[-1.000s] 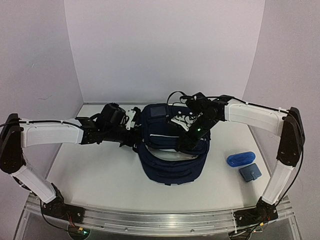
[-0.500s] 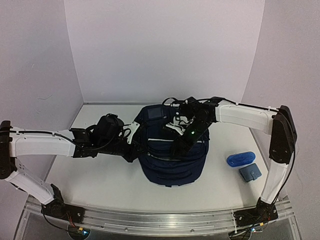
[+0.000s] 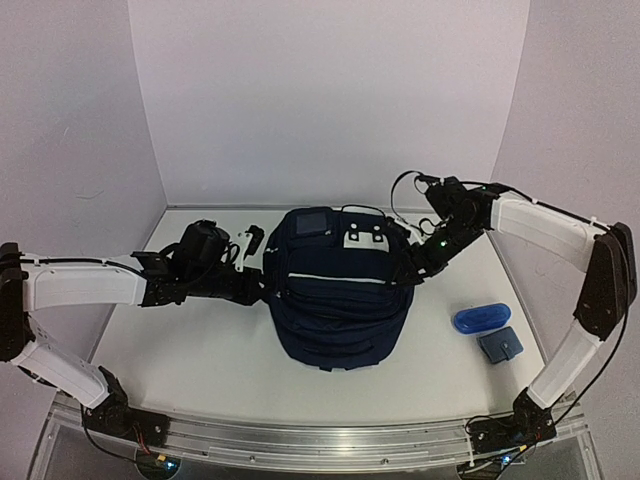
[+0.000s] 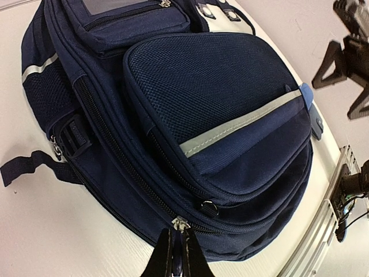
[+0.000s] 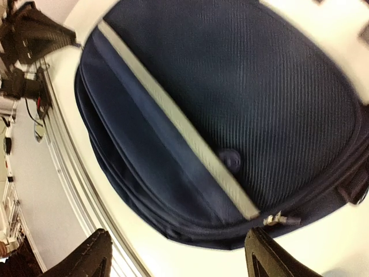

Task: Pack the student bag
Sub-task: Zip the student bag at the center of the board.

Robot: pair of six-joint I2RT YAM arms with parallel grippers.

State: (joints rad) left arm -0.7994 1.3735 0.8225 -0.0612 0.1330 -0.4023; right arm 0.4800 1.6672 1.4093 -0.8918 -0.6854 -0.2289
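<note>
The student bag (image 3: 335, 295), a navy backpack with a pale stripe across its front pocket, lies flat in the middle of the table. My left gripper (image 3: 258, 286) is at the bag's left side. In the left wrist view its fingers (image 4: 163, 259) are shut on a metal zipper pull (image 4: 180, 224) of the bag (image 4: 207, 104). My right gripper (image 3: 413, 267) hangs open just off the bag's right side, touching nothing. In the right wrist view its fingers (image 5: 92, 257) stand wide apart over the bag (image 5: 242, 98), with another zipper pull (image 5: 275, 219) near the right fingertip.
A glossy blue pouch (image 3: 481, 318) and a small grey-blue square case (image 3: 500, 345) lie on the table right of the bag. The metal rail (image 3: 320, 445) runs along the near edge. White walls close in the back and both sides.
My right gripper has let go, opened, and pulled back from on top of the bag to its right side. The left gripper shifted beside the bag, still shut. The bag still looks full.
</note>
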